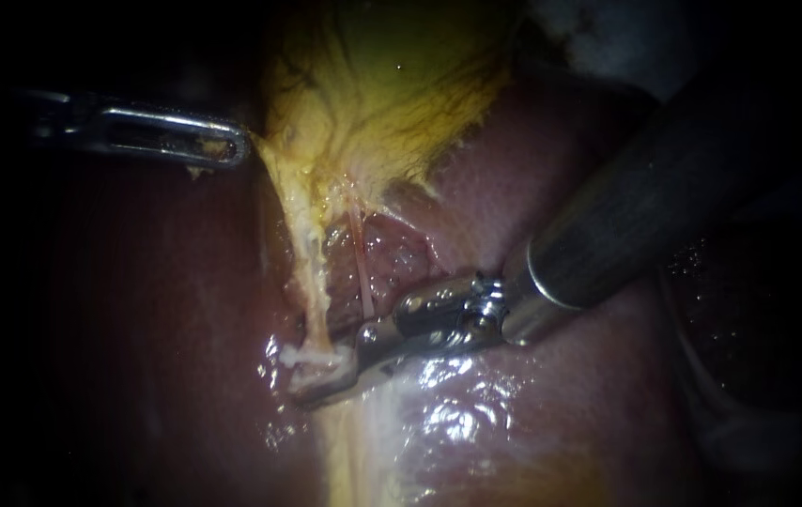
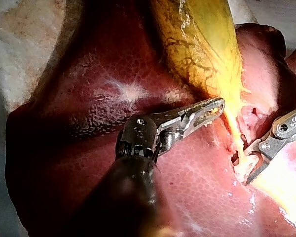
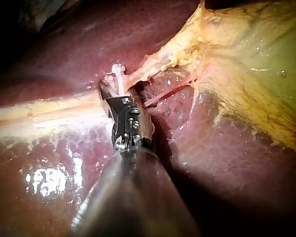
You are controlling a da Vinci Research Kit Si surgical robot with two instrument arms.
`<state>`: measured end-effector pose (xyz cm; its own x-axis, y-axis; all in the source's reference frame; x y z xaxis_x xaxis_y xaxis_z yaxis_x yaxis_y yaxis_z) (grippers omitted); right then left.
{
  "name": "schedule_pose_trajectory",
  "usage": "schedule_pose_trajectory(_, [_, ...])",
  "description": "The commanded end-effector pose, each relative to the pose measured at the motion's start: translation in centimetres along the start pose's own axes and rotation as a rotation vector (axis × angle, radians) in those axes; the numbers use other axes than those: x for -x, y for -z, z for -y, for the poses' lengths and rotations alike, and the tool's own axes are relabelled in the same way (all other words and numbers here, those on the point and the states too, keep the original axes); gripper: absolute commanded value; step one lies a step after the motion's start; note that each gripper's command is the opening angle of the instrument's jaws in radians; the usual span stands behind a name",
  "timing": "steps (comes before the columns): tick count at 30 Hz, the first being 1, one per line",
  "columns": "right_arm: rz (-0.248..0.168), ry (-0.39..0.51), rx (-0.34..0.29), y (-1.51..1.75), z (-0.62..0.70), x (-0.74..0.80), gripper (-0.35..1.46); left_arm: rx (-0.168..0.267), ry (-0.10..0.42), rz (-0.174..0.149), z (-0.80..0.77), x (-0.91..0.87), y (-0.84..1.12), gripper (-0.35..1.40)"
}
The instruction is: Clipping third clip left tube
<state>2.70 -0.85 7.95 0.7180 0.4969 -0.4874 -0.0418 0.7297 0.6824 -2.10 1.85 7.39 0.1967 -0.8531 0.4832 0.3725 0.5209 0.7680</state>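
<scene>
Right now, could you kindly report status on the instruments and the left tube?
Left instrument shut on gallbladder edge. Right instrument open, straddling left tube low down. Right tube close beside.

On the liver (image 1: 138, 329), the gallbladder (image 1: 392, 84) lies uppermost, the left instrument (image 1: 232, 150) at its left edge, the left tube (image 1: 312, 272) below between the right instrument's (image 1: 321, 376) jaws.

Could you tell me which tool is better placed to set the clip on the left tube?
Right: the right tool straddles the left tube with open jaws, while the left tool grips the gallbladder edge, apart from it.
</scene>
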Motion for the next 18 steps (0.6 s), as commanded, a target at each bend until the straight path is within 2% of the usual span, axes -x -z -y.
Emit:
schedule_pose_trajectory(1, [0.0, -0.001, 0.0, 0.01, 0.0, 0.0, 0.12, 0.0, 0.0, 0.0, 0.0, 0.0, 0.0, -0.35])
schedule_pose_trajectory(6, [-0.004, -0.006, 0.01, 0.05, -0.03, -0.05, 0.44, 0.0, 0.0, 0.0, 0.0, 0.0, 0.0, -0.35])
schedule_pose_trajectory(8, [-0.007, -0.009, 0.013, 0.07, -0.05, -0.06, 0.51, 0.0, 0.0, 0.0, 0.0, 0.0, 0.0, -0.35])
schedule_pose_trajectory(13, [-0.03, -0.02, 0.048, 0.09, -0.12, -0.08, 0.6, 0.0, 0.0, 0.0, 0.0, 0.0, 0.0, -0.35])
schedule_pose_trajectory(18, [-0.054, -0.02, 0.059, 0.16, -0.17, -0.09, 0.6, 0.0, 0.0, 0.0, 0.0, 0.0, 0.0, -0.35])
